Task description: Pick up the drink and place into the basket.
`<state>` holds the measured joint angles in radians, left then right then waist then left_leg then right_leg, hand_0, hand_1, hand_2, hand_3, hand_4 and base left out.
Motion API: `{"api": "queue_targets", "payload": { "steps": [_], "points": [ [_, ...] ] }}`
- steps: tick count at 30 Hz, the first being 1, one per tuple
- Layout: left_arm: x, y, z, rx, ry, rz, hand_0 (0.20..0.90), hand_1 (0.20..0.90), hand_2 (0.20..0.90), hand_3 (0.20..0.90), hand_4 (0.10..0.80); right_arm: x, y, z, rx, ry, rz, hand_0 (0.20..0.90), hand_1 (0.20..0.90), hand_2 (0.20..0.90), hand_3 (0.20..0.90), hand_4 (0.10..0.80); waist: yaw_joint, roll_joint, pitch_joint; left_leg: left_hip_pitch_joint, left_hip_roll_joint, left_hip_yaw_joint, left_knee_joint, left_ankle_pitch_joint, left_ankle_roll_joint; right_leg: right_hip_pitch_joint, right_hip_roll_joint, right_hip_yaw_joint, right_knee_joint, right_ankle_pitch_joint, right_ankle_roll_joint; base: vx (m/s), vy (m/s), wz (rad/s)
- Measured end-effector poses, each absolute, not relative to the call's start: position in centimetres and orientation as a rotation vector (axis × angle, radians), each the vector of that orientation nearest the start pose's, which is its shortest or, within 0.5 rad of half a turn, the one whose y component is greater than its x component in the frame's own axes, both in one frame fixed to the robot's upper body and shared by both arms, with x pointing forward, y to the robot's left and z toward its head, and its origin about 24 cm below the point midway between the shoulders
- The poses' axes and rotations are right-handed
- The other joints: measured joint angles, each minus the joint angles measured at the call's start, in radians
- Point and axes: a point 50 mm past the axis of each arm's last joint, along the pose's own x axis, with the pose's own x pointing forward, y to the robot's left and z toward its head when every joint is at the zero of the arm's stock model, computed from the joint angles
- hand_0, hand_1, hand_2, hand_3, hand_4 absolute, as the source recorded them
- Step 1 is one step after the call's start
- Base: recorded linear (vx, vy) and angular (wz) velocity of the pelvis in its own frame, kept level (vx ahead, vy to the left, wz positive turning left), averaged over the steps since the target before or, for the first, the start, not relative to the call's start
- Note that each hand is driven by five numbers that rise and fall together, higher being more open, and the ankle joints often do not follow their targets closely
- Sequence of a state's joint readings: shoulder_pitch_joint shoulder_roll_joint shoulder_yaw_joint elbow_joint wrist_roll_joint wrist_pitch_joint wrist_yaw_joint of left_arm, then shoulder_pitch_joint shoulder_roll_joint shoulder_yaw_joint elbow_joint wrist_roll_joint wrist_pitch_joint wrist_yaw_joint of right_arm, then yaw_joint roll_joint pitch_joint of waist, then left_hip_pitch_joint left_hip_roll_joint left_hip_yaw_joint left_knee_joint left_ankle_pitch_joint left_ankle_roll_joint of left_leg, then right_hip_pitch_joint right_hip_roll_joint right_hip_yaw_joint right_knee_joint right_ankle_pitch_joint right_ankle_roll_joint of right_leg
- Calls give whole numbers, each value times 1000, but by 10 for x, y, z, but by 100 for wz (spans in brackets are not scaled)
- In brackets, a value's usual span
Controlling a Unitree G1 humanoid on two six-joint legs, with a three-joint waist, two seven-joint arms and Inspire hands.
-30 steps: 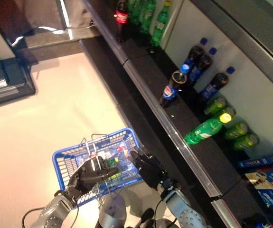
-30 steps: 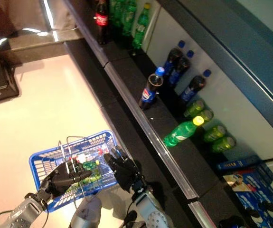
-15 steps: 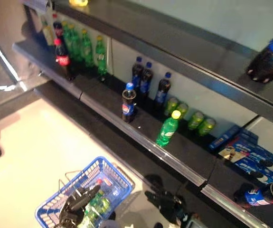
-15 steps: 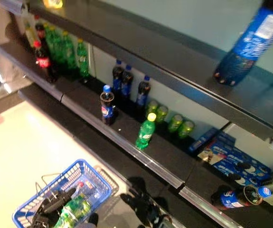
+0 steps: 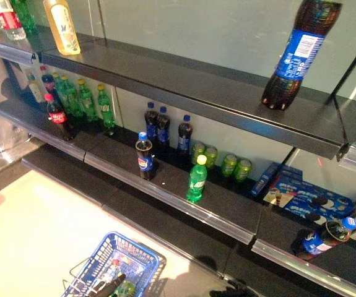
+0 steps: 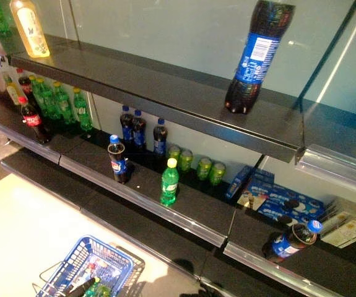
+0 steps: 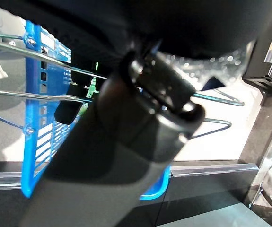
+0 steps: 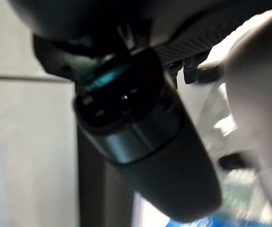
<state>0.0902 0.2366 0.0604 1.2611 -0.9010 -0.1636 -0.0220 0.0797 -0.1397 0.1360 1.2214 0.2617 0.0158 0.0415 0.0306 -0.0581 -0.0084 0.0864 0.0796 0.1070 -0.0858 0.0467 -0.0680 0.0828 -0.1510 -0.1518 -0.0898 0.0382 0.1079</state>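
While the head views look up along dark shelves of drinks, the blue basket (image 5: pixel 112 269) sits low at the bottom edge on the pale floor (image 5: pixel 23 229), with its wire handles raised. Green bottles (image 5: pixel 123 288) lie inside it among other small items, so the drink of the task seems to be in the basket, though which bottle it is cannot be told. The left hand (image 5: pixel 106 286) shows only as a dark tip over the basket's wire handles; in the left wrist view the thumb (image 7: pixel 126 142) fills most of the picture, the wire handles (image 7: pixel 41 97) run just past it, and whether the fingers are curled round a handle or lie straight cannot be told. The right hand (image 8: pixel 145 142) shows clearly only in its own wrist view as a dark bulk from very close, and its fingers cannot be read either. On the middle shelf (image 5: pixel 184 207) a cola bottle with a blue cap (image 5: pixel 144 156) stands near the front edge, and a green bottle with a yellow cap (image 5: pixel 196 179) stands apart to its right, with green cans (image 5: pixel 218 162) behind. A large cola bottle (image 5: pixel 298 52) stands on the upper shelf (image 5: pixel 165 83), and a yellow bottle (image 5: pixel 62 26) stands far to its left.
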Motion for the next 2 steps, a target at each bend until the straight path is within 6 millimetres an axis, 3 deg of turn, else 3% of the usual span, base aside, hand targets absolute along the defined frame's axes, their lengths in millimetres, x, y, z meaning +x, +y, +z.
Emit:
{"api": "queue_targets", "payload": {
  "steps": [2],
  "points": [
    [47,261,-160,-531,987,823,300,300,300,200,100,50,-203,-174,22,1330,-126,900,900,900,900,800,-10,4,-6,2,1,5,-1,0,0,0,1,4,-1,0,-1,-15,-9,-4]
  ]
}}
